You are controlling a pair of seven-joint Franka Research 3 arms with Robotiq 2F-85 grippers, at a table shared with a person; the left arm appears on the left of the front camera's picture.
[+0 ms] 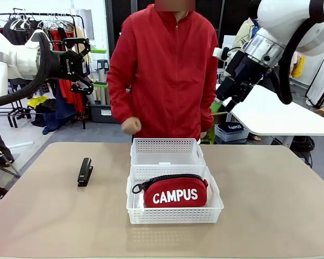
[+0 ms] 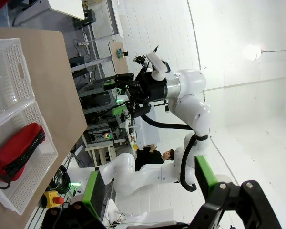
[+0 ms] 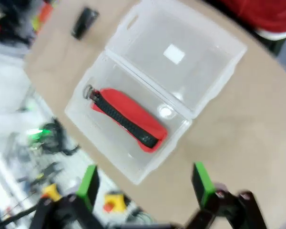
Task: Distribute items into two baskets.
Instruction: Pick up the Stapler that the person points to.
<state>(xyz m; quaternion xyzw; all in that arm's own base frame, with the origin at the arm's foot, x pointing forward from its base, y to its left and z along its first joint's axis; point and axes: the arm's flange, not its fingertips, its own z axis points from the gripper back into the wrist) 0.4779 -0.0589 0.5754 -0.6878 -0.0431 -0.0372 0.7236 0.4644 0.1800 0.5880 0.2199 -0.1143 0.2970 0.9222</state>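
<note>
Two white lattice baskets stand end to end at the table's middle. The near basket point(image 1: 175, 215) holds the red "CAMPUS" pouch point(image 1: 175, 193); the far basket point(image 1: 167, 145) has nothing in it. A slim black stapler point(image 1: 85, 171) lies on the table to their left. My left gripper point(image 1: 81, 65) hangs open, high at the left, well clear of the table. High at the right, my right gripper point(image 1: 222, 103) is open too. The right wrist view looks down past its gripper point(image 3: 145, 186) on the pouch point(image 3: 126, 119), both baskets and the stapler point(image 3: 83, 21). In the left wrist view, the left gripper point(image 2: 150, 186) holds nothing.
A person in a red jacket point(image 1: 167, 70) stands at the far edge, one fist point(image 1: 131, 125) just behind the far basket. The tan table point(image 1: 270, 194) is bare to the right. A white side table point(image 1: 281, 116) stands behind at the right.
</note>
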